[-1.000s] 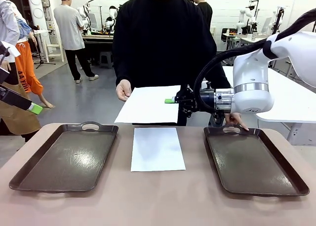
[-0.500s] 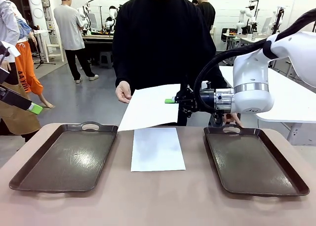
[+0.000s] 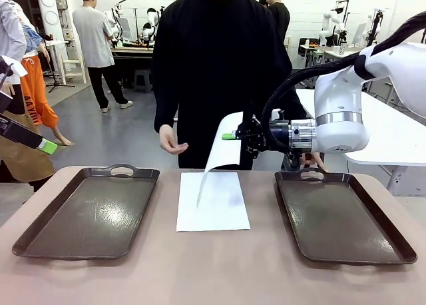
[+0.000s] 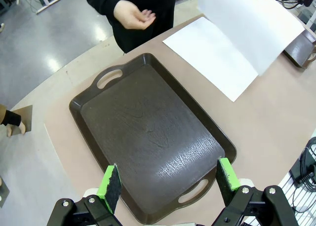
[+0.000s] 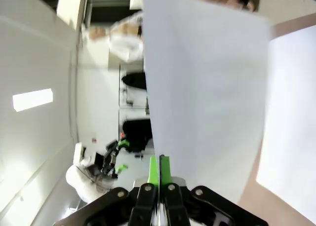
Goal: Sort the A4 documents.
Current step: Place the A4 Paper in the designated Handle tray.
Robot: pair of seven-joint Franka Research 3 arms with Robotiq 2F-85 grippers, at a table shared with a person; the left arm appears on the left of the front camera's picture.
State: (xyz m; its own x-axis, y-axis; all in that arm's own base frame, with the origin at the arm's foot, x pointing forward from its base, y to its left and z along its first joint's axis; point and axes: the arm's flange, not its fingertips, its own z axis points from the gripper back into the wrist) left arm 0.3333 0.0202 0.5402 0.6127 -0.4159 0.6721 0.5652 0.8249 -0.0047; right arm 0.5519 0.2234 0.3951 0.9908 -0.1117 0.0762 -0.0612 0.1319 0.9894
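While the right gripper (image 3: 229, 136) pinches a drooping A4 document (image 3: 214, 160) at mid-frame, the left gripper (image 4: 169, 176) gapes empty. It hangs above a brown tray (image 4: 148, 132).

Right arm (image 3: 346, 98) white, glossy; silver wrist ring (image 3: 339, 118); black cable (image 3: 299, 76) (thick); right gripper (image 3: 228, 136) black, 2 green pads (image 5: 153, 169).

A4 documents (image 3: 213, 205): two white sheets;
dark brown handled trays (image 3: 86, 215): two;
claws: two; left claw (image 4: 168, 174), right claw (image 3: 229, 136)
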